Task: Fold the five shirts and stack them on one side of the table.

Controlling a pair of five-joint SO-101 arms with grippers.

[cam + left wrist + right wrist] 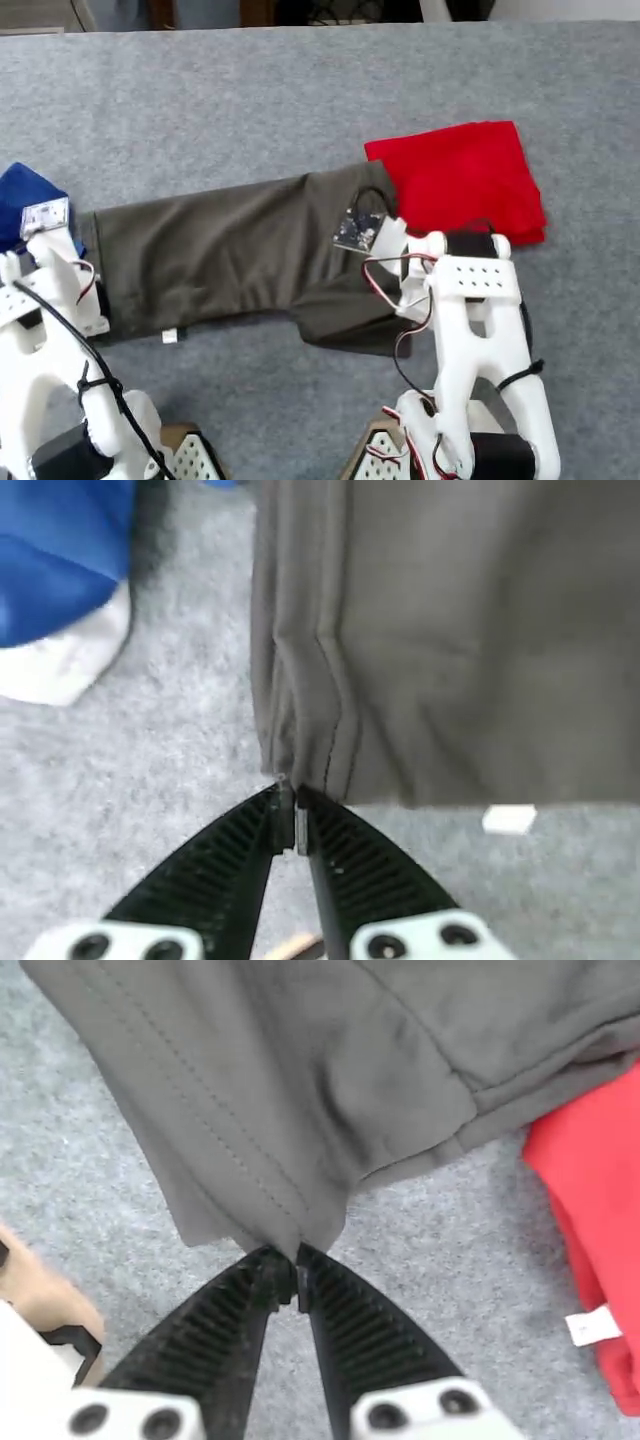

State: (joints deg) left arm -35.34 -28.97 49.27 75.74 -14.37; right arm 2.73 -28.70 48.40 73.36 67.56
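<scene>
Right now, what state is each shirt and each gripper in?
grey shirt: stretched out lengthwise, partly folded, pinched at both ends.
red shirt: folded, lying flat.
blue shirt: bunched, partly out of frame.
left gripper: shut on the grey shirt's hem.
right gripper: shut on the grey shirt's corner.

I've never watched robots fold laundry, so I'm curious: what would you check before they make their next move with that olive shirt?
1. The left gripper shut on the olive shirt hem: ok.
2. The right gripper shut on another corner: ok.
3. The olive shirt lying smooth: not ok, rumpled near the right gripper.
4. The red shirt folded: ok.
5. The olive shirt apart from the red shirt: not ok, they touch.
6. Bare table beyond the shirt: ok.
</scene>
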